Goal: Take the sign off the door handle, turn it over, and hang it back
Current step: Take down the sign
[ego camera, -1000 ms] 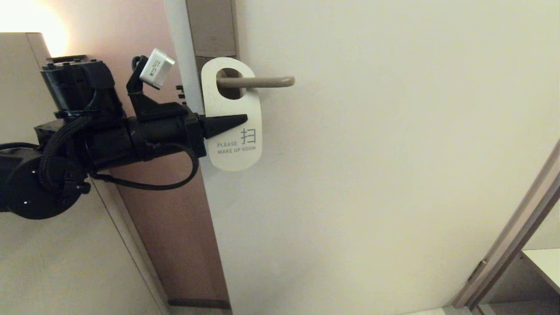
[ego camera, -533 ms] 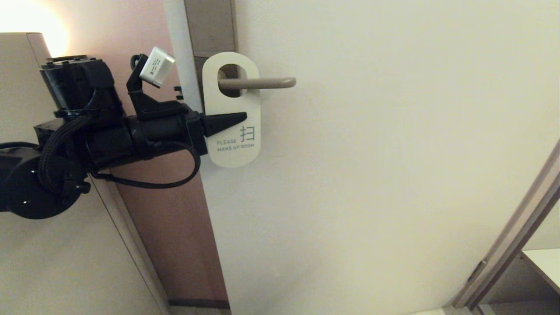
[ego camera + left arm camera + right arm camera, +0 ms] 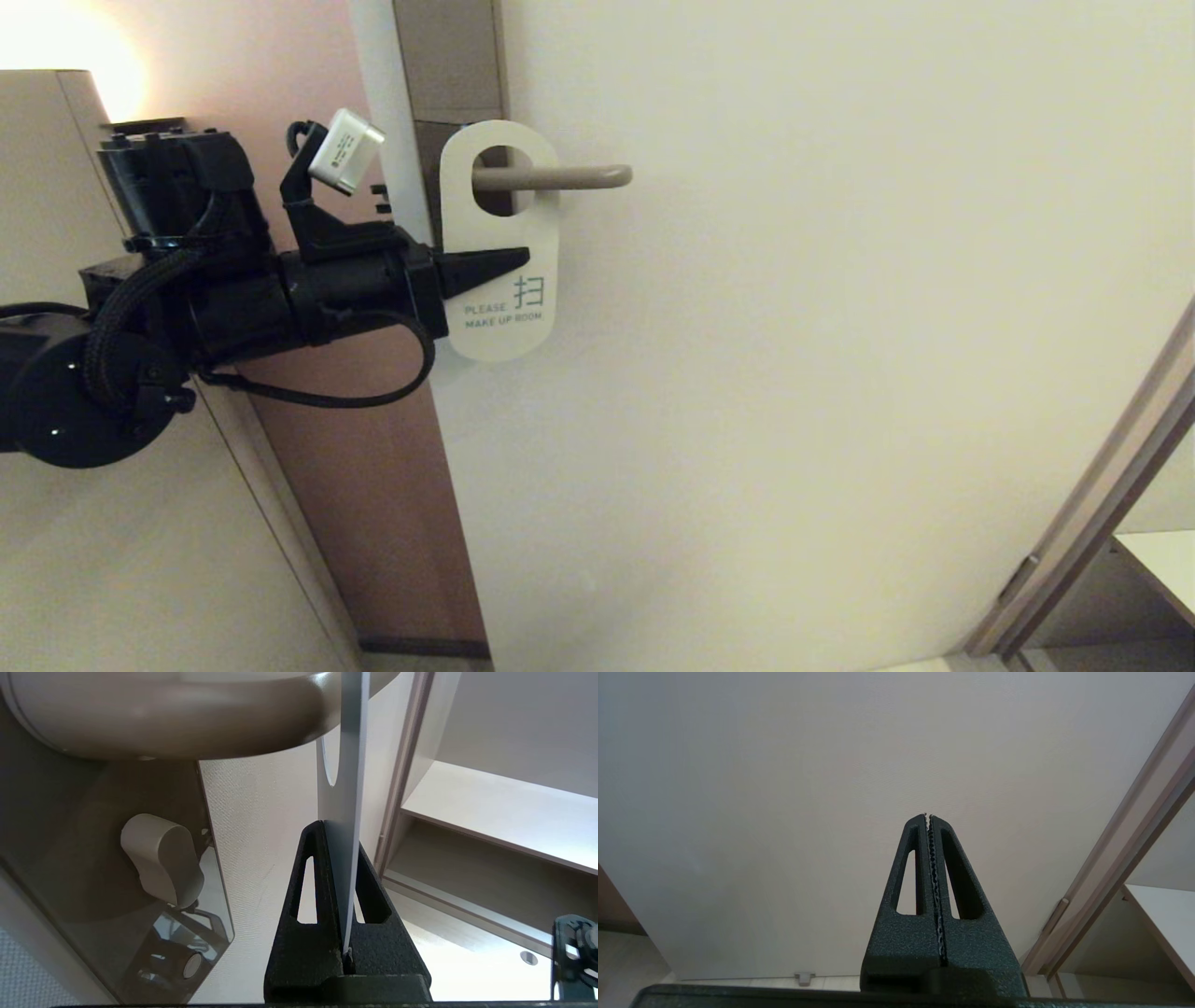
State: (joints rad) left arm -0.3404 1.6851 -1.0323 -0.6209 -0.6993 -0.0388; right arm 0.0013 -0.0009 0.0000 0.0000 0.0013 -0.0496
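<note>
Clearance along the lever is what the coming move appears to turn on: the sign (image 3: 501,245) hangs with its oval hole threaded over the door handle (image 3: 551,176), close to the lock plate (image 3: 455,65), and the handle's rounded free tip points away from the left gripper (image 3: 509,259), toward the open expanse of the door (image 3: 840,327). The sign's long axis runs up and down, its white face reading "PLEASE MAKE UP ROOM" turned outward, while the handle lies level across it. The left gripper reaches in level from the hinge-less edge side and is clamped on the sign's lower half, just above the printed words; the left wrist view shows the thin card (image 3: 349,812) edge-on and pinched between the two black fingers (image 3: 310,896). Since this arm already has hold of the card, it is plainly the nearer one; to free or seat the sign, I judge it would have to travel along the handle's length, with the hole kept clear of the bar. Beside the grip stand the door's edge and a reddish wall panel (image 3: 364,448), close enough to crowd the wrist. The right gripper (image 3: 930,817) is clenched on nothing, facing bare door, well away from the work.
</note>
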